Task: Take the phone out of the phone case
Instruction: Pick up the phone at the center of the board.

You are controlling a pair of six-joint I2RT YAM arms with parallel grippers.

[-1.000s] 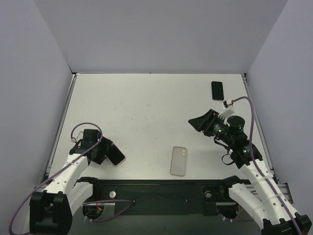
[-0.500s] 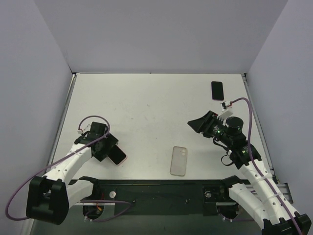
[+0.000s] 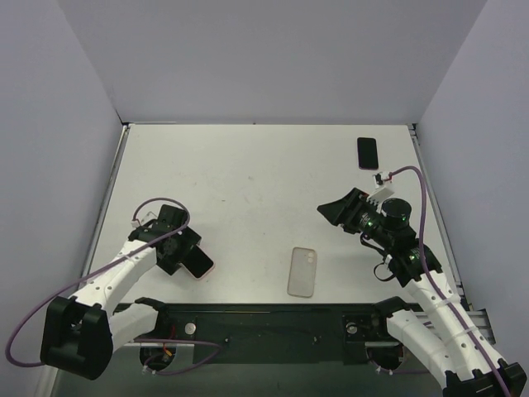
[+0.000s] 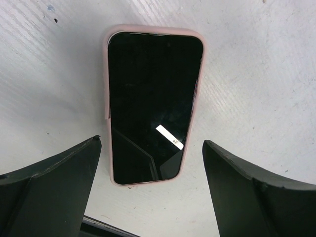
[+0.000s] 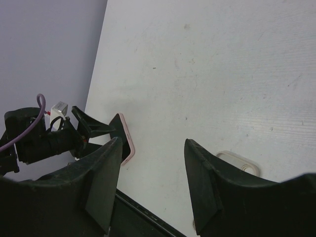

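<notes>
Here we are at the near left of the table (image 3: 248, 182), about 8 o'clock in the overhead view, and the phone (image 4: 150, 98) lies flat, screen up, snug inside its pink case (image 4: 105, 74). The left gripper (image 4: 150, 142) hangs right above it with its claw spread wide, one finger on each side of the phone's near end, touching nothing. In the wrist view the handset runs from 12 to 6 o'clock, with the pink lip showing all round the glass. Over at 3 o'clock the right gripper (image 5: 152, 148) hovers off the table with its claw partly apart and nothing in it. A clear case (image 3: 303, 271) sits at 6 o'clock and a second dark phone (image 3: 368, 152) far out at 1 o'clock, both well apart from the action. Now the handling: the phone looks rigid and glass-fronted, probably slick and none too light, so a pinch on the bare screen would likely slide. The case looks soft and rubbery, so it should flex, and its lip probably grips the edges firmly. The best hold, I'd say, is across the two long sides at mid-length, on the pink rim. Then a corner at 11 or 1 o'clock can be peeled back while the other claw steadies the body. The risk is the freed phone skating off.
</notes>
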